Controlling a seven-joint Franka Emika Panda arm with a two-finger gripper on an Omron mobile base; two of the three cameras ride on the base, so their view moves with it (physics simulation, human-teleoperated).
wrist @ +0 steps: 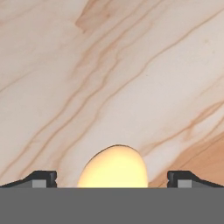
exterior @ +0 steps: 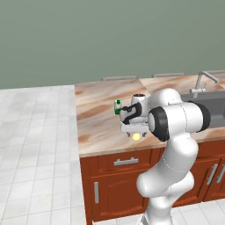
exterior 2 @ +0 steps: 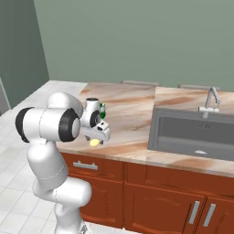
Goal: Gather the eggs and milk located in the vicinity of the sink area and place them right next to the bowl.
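Egg [wrist: 113, 167] sits on the pale marbled counter [wrist: 131, 65], at six o'clock in the hand view, squarely between the two dark fingertips [wrist: 41, 178], which stand wide apart on either side and touch nothing. The gripper [exterior: 135, 131] is fully spread and holds nothing.

From the left base view the hand hangs over the counter's front part, with the yellowish egg [exterior: 136, 136] just under it, near the counter's front edge. The milk [exterior: 117, 107], a small white carton with a green top, stands upright on the counter at ten o'clock from the gripper, close by but apart from it. The sink [exterior: 211, 100] lies well off at three o'clock, its slim silver tap [exterior: 203, 83] rising behind the basin.

From the right base view the egg [exterior 2: 94, 142] shows below the gripper [exterior 2: 99, 135], the milk [exterior 2: 103, 110] peeks out just behind the hand at twelve o'clock, and the dark grey sink [exterior 2: 192, 132] spreads at three o'clock with its tap [exterior 2: 211, 101] at the rear rim. Red-brown cabinets [exterior 2: 151, 187] run beneath the counter.
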